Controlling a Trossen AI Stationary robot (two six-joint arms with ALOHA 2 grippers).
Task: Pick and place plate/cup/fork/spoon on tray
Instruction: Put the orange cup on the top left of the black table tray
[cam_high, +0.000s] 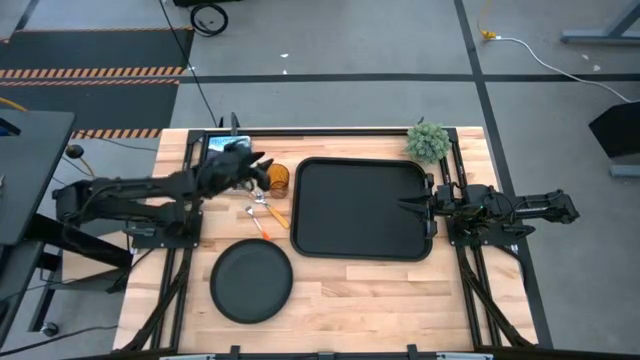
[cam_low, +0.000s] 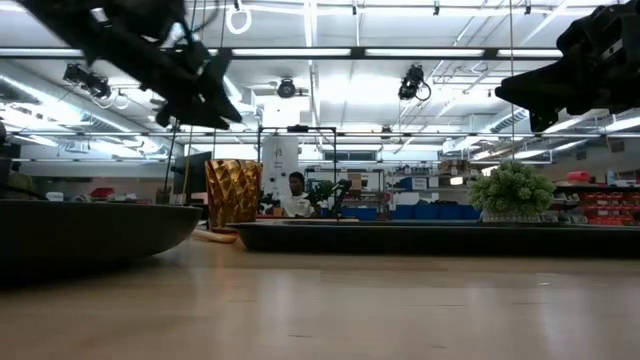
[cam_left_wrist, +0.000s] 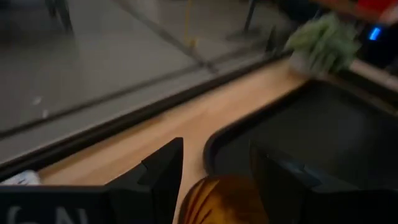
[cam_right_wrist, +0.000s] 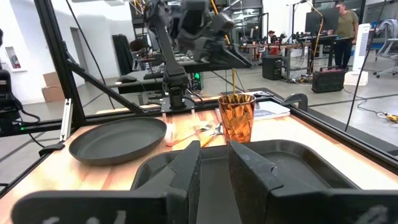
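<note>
The amber cup stands upright on the table just left of the black tray. My left gripper is open and hovers above the cup, one finger on either side of it in the left wrist view, without touching it. The low view shows this gripper clear above the cup. The fork and spoon lie together between cup and plate; I cannot tell which is which. The round black plate lies flat at the near left. My right gripper is open by a narrow gap over the tray's right end.
A small green plant stands at the tray's far right corner. A flat printed card lies at the far left behind my left gripper. Bare wood shows along the near edge, right of the plate.
</note>
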